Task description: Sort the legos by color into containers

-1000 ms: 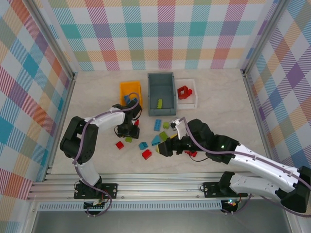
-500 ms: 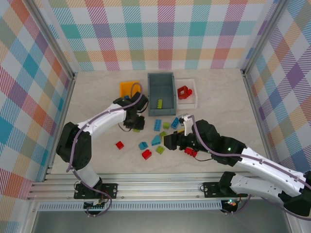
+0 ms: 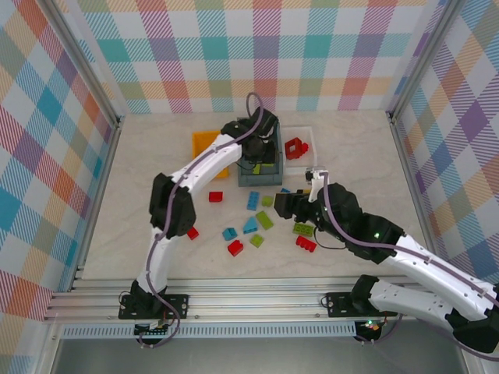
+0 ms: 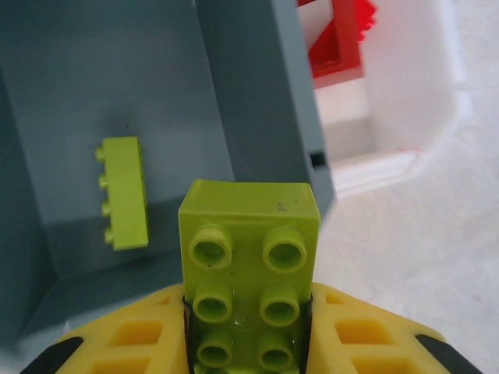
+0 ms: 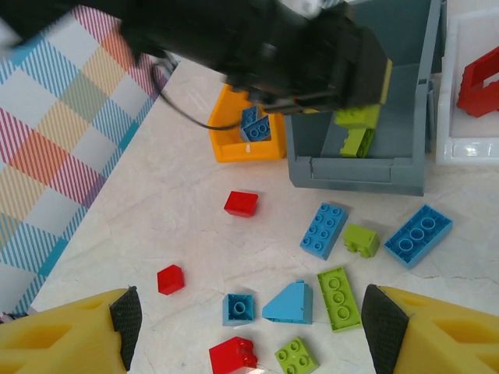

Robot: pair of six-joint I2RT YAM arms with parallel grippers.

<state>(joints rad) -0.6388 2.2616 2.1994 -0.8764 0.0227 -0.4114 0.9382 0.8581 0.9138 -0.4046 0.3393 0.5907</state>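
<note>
While the lime green brick (image 4: 249,257) sits pinched between the fingers of the left gripper (image 4: 248,319), it hangs above the grey-blue bin (image 4: 101,70), near its front wall, where another lime brick (image 4: 125,193) already lies on the floor. To release well, I judge, the held brick should first go toward the bin's middle. In the wrist view it overlaps the wall beside the white tray (image 4: 405,117), which holds the red hollow square (image 4: 339,47), and a drop onto that rim could bounce either way. Further out, the right gripper (image 5: 249,323) hovers with fingers spread wide and empty above the loose legos (image 5: 323,230) on the table (image 5: 140,202), just in front of the grey-blue bin's front right corner.
</note>
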